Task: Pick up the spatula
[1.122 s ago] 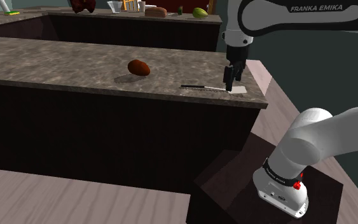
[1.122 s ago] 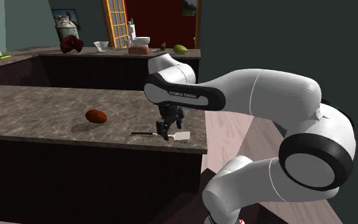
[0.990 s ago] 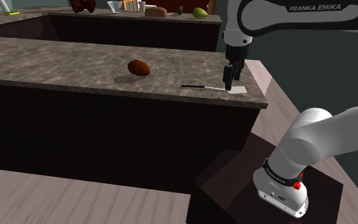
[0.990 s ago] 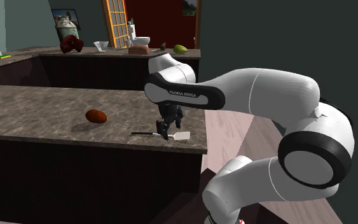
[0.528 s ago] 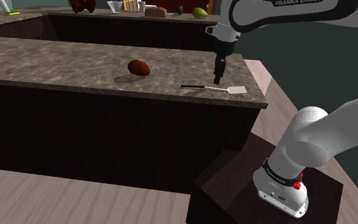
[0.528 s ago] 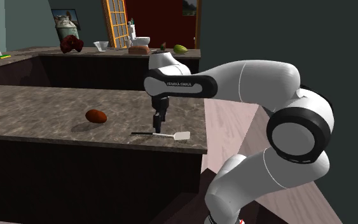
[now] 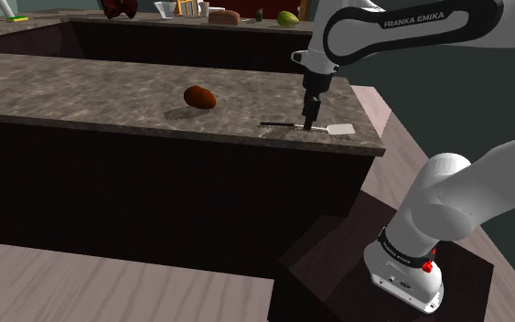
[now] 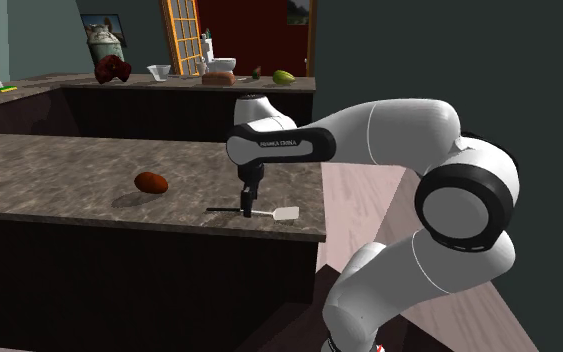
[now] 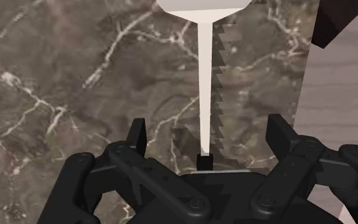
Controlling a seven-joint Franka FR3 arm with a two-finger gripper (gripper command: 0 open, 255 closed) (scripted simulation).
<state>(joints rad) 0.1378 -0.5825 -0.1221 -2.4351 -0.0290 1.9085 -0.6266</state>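
While the spatula (image 7: 287,124) is lying flat on the dark marble table (image 7: 81,87) near its corner, the tool (image 7: 308,123) is hanging right over its thin shaft. Its fingers (image 9: 137,132) are standing spread on either side, touching nothing. By the shoulder view, the white blade is pointing to three o'clock of the tool and the dark handle to nine. A brown lump (image 7: 199,96) is sitting at ten.
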